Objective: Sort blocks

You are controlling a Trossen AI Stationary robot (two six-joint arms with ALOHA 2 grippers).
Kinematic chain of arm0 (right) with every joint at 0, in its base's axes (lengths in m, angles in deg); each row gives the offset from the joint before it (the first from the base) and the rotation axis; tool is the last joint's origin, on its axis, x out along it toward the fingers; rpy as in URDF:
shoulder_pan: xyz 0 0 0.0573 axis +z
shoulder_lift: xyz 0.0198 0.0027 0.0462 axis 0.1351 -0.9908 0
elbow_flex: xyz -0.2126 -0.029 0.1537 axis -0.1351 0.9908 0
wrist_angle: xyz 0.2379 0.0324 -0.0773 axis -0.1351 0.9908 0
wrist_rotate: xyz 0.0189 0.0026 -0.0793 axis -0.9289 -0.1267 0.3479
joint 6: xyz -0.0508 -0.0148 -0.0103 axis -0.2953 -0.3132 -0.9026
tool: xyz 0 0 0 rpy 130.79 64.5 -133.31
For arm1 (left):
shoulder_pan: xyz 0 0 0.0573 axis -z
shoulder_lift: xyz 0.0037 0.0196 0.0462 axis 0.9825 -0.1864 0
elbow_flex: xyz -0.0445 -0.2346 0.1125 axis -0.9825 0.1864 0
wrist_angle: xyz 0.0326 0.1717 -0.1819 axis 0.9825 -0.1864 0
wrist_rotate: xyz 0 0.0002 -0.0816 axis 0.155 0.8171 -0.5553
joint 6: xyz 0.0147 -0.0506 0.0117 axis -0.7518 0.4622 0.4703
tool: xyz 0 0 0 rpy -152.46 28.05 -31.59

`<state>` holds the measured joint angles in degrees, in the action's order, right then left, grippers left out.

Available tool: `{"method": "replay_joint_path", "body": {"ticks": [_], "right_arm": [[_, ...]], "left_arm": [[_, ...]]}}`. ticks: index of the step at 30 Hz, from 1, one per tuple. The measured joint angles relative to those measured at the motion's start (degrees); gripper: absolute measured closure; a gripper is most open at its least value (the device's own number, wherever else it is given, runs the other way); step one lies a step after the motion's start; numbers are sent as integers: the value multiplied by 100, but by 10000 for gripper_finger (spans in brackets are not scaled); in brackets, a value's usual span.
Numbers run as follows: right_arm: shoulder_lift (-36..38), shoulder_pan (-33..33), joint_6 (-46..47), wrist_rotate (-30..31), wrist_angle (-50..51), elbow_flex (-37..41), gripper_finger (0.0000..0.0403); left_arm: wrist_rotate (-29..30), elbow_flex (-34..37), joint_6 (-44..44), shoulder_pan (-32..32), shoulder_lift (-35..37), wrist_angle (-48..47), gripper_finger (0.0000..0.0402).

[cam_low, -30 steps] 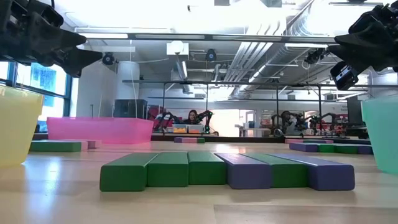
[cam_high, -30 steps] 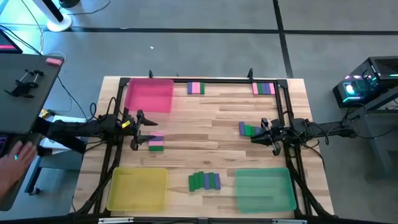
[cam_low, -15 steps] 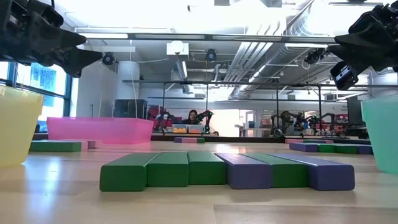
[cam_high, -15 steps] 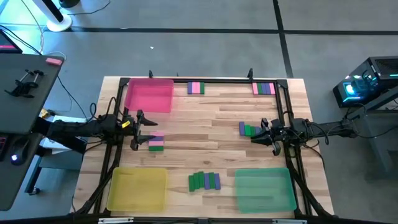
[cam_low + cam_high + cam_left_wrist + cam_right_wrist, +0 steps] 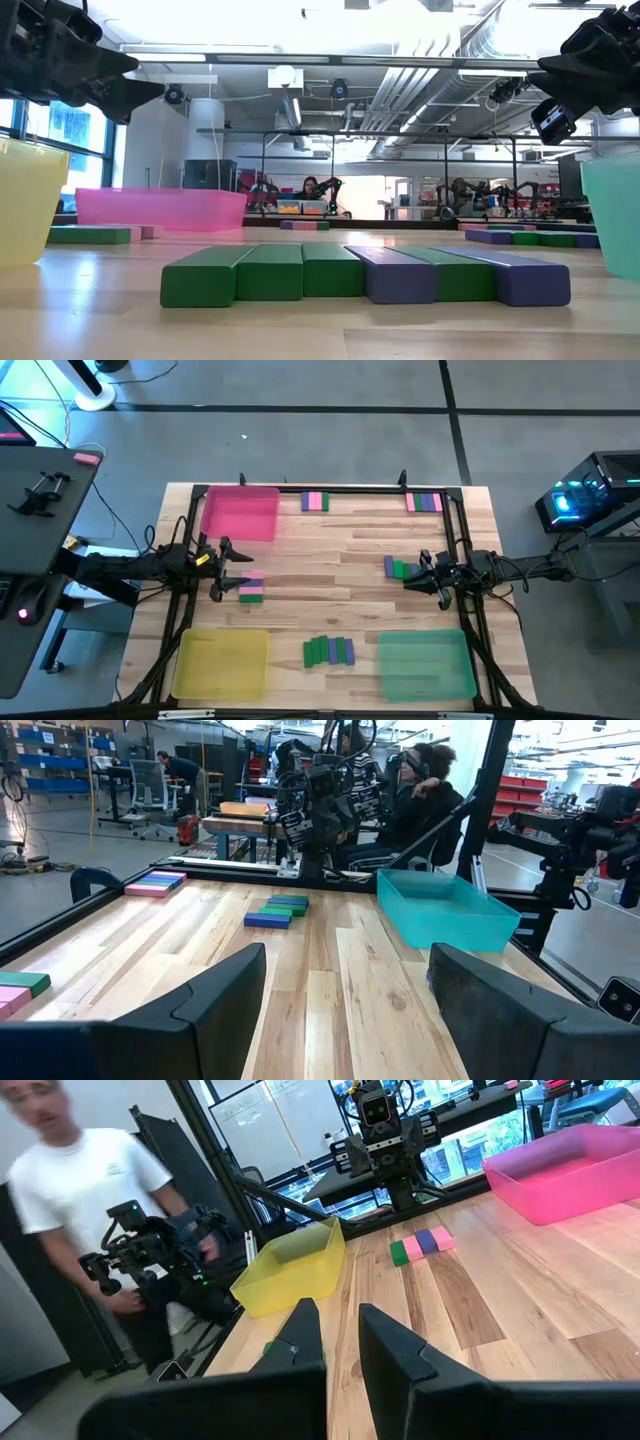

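Left gripper (image 5: 226, 568): at 9 o'clock of the table, above the wood; fingers spread wide, nothing between them; in the left wrist view the two dark fingers (image 5: 222, 1005) stand far apart over bare planks.
Right gripper (image 5: 412, 577): at 3 o'clock of the table, hanging above the wood; fingers nearly together with only a thin slit in the right wrist view, nothing gripped.
Blocks, near front edge (image 5: 329, 651): row of green and purple-blue bars side by side at 6 o'clock, between yellow and green trays; closest in the low view (image 5: 365, 273).
Blocks, by left gripper (image 5: 251, 591): small pink, purple and green group just off the fingertips, toward table centre.
Blocks, by right gripper (image 5: 398, 569): purple and green bars just off its tips, toward centre.
Blocks, far edge middle (image 5: 314, 501): pink, green and purple bars at 12 o'clock.
Blocks, far edge right (image 5: 425, 503): pink and purple bars at 1 o'clock.
Pink tray (image 5: 240, 514): at 11 o'clock corner.
Yellow tray (image 5: 221, 663): at 7 o'clock corner.
Green tray (image 5: 427, 664): at 5 o'clock corner.
Table (image 5: 330, 560): pale wood planks inside a dark frame.
Person (image 5: 85, 1190): white shirt, beyond the table in the right wrist view, holding a dark device.
Writing: small mark on the shirt chest, too blurred to read; no other legible text or brand.
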<state>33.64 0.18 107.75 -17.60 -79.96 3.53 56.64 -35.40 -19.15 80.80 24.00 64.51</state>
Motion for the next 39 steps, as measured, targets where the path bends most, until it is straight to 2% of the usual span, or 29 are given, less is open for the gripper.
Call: {"method": "replay_joint_path", "body": {"ticks": [23,25,27,31,35,37,39], "right_arm": [[0,0,0,2,-2,0,382],[0,1,0,0,0,-1,382],[1,1,0,2,-1,-1,382],[0,2,0,0,0,-2,382],[2,1,0,1,0,-2,382],[1,2,0,1,0,-2,382],[0,2,0,0,0,0,382]], "left_arm": [[7,-1,-15,0,1,2,133],[188,1,-69,-2,-4,142,133],[314,3,494,-2,-31,734,133],[750,1,1993,-2,-245,2639,133],[1220,-4,2218,-9,-835,4379,133],[1207,-126,2171,-7,-1253,4969,133],[1013,-473,2120,-8,-1768,5126,133]]}}
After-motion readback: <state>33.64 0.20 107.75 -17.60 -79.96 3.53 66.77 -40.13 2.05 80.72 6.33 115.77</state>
